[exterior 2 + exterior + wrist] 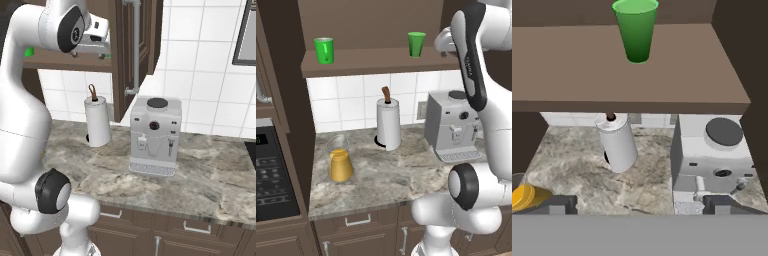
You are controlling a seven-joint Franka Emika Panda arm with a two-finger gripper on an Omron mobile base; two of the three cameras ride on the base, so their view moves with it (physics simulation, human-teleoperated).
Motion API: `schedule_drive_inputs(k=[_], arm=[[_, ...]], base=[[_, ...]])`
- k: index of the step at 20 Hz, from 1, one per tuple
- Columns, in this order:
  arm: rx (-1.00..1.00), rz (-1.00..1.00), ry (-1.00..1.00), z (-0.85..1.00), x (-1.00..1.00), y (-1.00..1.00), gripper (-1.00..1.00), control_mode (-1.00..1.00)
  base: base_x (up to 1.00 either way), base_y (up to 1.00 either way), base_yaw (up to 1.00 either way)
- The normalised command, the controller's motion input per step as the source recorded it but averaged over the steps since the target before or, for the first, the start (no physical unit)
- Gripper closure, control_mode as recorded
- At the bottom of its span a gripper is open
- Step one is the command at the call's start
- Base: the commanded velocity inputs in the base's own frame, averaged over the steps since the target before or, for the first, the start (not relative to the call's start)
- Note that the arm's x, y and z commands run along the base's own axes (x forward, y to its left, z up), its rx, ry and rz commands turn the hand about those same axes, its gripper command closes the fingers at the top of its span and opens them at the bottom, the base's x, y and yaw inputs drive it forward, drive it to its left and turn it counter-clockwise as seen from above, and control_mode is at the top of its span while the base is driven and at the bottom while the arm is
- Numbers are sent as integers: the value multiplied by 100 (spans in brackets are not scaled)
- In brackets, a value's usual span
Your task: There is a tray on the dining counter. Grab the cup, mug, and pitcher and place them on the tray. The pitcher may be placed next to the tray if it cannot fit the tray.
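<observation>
Cup (636,31) on the shelf (587,70), straight ahead of your hand; fingers (719,204) wide apart, holding nothing. Mug (324,50) further left, pitcher (340,160) on the counter (391,175) below. Advance level, bracket the cup mid-wall, then close.

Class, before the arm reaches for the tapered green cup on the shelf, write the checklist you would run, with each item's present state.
1. End effector open and empty: ok.
2. Cup upright on the shelf: ok.
3. Cup ahead of the end effector, nothing between them: ok.
4. Mug well apart from the cup: ok.
5. Pitcher upright on the worktop: ok.
6. Tray ready to receive: cannot tell.
</observation>
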Motion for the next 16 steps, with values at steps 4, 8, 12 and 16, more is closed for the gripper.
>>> schedule_drive_inputs(k=[4, 8, 12, 16], arm=[[0, 0, -24, 0, 9, 0, -100, -100], [-1, 0, -10, 0, 23, 0, -100, -100], [0, 0, -4, 0, 41, 0, -100, -100], [0, 0, 0, 15, 46, 0, -100, -100]], base=[[0, 0, 0], [0, 0, 0], [0, 0, 0], [0, 0, 0]])
